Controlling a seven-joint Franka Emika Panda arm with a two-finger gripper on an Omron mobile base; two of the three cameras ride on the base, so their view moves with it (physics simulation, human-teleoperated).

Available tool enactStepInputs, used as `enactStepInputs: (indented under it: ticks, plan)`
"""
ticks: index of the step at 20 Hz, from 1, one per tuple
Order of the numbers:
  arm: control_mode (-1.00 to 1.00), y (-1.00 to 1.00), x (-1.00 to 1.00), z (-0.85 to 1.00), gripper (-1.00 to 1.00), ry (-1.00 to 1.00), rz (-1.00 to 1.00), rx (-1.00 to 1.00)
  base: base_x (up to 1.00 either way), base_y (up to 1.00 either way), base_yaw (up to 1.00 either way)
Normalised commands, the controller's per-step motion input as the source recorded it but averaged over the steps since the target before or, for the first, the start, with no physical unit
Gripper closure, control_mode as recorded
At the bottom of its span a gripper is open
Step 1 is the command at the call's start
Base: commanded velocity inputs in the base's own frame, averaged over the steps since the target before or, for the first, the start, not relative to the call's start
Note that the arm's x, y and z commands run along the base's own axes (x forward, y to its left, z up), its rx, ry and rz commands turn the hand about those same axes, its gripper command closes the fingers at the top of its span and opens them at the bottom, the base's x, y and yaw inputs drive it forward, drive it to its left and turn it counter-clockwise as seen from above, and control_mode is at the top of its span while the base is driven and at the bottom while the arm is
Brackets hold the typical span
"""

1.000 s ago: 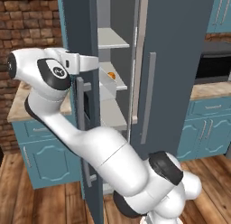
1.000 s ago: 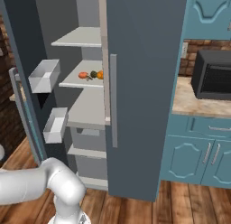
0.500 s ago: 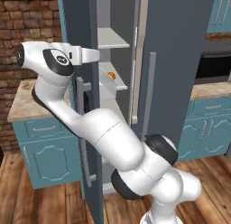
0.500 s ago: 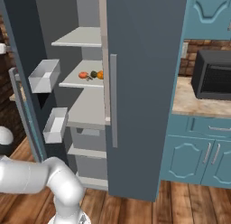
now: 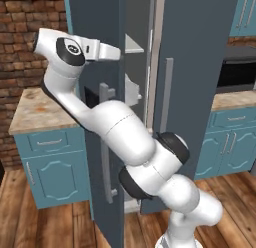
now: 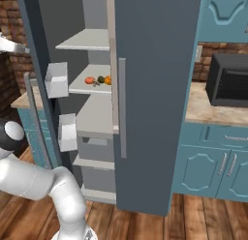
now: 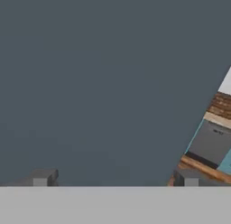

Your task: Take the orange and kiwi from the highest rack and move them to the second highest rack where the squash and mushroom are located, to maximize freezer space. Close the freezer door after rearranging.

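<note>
The fruit sits on its shelf (image 6: pixel 99 80), so door-closing comes next. The claw (image 7: pixel 115 177) is wide, facing the freezer door (image 5: pixel 102 52); it must push.

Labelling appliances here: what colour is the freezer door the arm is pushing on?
Dark slate grey-blue; the freezer door shows best in the left base view.
</note>
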Motion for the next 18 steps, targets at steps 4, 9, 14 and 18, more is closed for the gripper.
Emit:
enactStepInputs:
  ticks: [4,9,14,18]
  plan:
    - [-1.0,-1.0,0.26,0.0,-1.0,-0.27,0.26,-0.01,0.0,0.0,0.0]
    - [-1.0,-1.0,0.35,0.0,-1.0,-0.29,0.39,0.0,0.0,0.0,0.0]
    - [-1.0,-1.0,0.6,-0.13,-1.0,-0.19,0.4,0.0,0.0,0.0,0.0]
    - [-1.0,-1.0,0.91,-0.25,-1.0,-0.07,0.38,0.0,0.0,0.0,0.0]
